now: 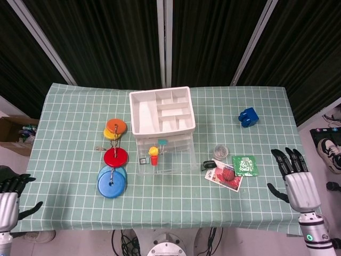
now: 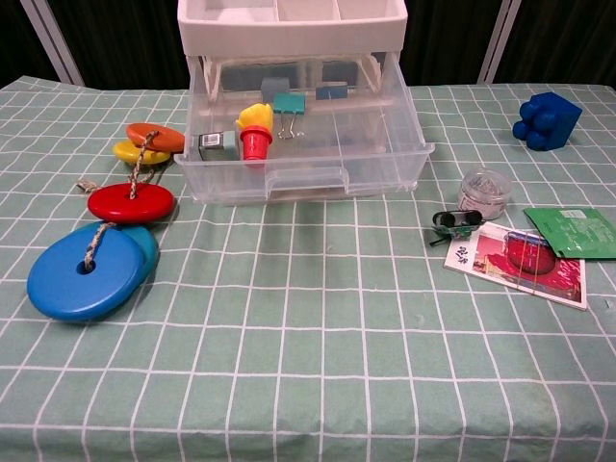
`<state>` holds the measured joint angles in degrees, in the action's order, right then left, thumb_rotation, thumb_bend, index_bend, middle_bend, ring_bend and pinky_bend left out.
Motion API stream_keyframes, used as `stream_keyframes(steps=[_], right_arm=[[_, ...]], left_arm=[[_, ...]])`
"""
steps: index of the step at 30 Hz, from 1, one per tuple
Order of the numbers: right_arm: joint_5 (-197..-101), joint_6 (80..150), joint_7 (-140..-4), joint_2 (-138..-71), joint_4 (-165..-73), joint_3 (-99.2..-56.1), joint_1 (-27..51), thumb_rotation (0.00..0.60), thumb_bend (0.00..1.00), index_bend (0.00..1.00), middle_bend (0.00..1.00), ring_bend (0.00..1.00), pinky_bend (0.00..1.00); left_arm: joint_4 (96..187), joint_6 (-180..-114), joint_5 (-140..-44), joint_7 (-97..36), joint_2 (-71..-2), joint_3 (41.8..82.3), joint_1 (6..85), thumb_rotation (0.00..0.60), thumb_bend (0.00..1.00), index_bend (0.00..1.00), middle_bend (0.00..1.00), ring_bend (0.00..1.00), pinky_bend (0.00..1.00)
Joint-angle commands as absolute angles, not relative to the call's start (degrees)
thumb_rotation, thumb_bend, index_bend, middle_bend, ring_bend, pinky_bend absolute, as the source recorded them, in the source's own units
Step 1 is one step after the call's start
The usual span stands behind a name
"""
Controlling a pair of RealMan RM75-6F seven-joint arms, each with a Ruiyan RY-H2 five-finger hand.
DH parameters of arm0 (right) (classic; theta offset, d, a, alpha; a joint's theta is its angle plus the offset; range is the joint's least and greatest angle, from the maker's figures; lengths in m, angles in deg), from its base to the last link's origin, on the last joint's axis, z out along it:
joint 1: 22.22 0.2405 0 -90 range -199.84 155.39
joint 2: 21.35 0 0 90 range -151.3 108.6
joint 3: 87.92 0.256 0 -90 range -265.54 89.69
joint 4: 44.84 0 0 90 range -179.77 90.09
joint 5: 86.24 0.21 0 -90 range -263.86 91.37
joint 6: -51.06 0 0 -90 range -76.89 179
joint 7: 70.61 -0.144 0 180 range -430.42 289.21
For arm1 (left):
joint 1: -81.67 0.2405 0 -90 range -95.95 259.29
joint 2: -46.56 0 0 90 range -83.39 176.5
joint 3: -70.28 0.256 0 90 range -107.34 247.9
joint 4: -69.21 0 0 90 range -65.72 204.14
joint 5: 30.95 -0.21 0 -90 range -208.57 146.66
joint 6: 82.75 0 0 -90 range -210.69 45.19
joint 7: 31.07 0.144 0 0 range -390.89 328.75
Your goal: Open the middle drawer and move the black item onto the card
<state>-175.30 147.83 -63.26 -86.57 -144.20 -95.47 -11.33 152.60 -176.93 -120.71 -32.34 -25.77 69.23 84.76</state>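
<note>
The clear drawer unit has its middle drawer pulled out, with a yellow-and-red toy, a small grey box and binder clips inside. The black item lies on the cloth, touching the upper left edge of the red card. My right hand is above the table's right edge, fingers spread, holding nothing. My left hand sits at the lower left, off the table, also open. Neither hand shows in the chest view.
Coloured discs on a cord lie left of the drawers. A small clear jar and a green packet sit by the card. A blue block is at the back right.
</note>
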Motion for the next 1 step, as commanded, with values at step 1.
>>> stream_keyframes(steps=[1], right_arm=[[-176.9,149.8,-68.3,-85.3,-141.2,-97.2,-15.5,0.600,0.11,0.00,0.10,0.00,0.03]], left_arm=[[153.2,-176.8,-121.0,-31.6,-25.8,69.4,84.6,0.600,0.00,0.32,0.25,0.22,0.21]])
